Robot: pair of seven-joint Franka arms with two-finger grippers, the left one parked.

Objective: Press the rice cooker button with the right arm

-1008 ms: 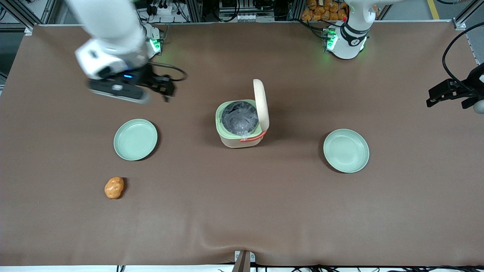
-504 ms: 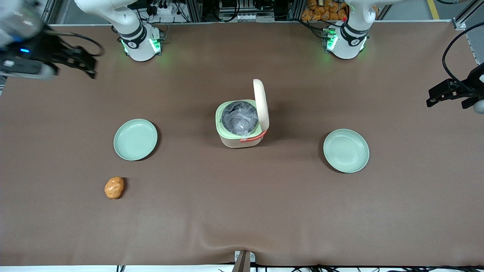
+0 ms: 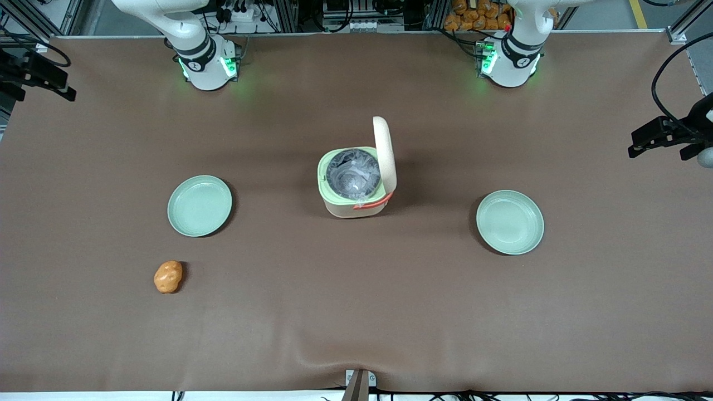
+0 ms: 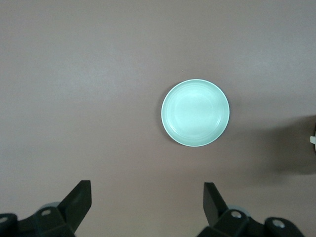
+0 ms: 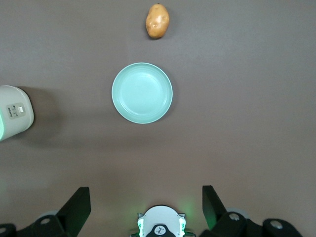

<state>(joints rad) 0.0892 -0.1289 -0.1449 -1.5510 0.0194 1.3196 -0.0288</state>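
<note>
The rice cooker (image 3: 352, 189) stands mid-table with its cream lid (image 3: 385, 149) swung upright, its dark inner pot and pale green rim exposed. No button shows in the front view. In the right wrist view the cooker (image 5: 15, 116) shows a small pale rounded-rectangle pad (image 5: 17, 111) on its cream face; I cannot tell whether this is the button. My right gripper (image 3: 58, 83) hangs high at the table's edge at the working arm's end, far from the cooker. It is open and empty, with its fingers wide apart (image 5: 145, 190).
A pale green plate (image 3: 199, 205) (image 5: 142, 92) lies between the gripper and the cooker. An orange potato (image 3: 167, 276) (image 5: 157, 20) lies nearer the front camera. A second plate (image 3: 509, 221) (image 4: 195, 113) lies toward the parked arm's end. The right arm's base (image 3: 203, 61) stands below the gripper.
The right arm has swung from above the table near the plate out to the table's edge at its own end, away from the cooker. The cooker's lid stays open.
</note>
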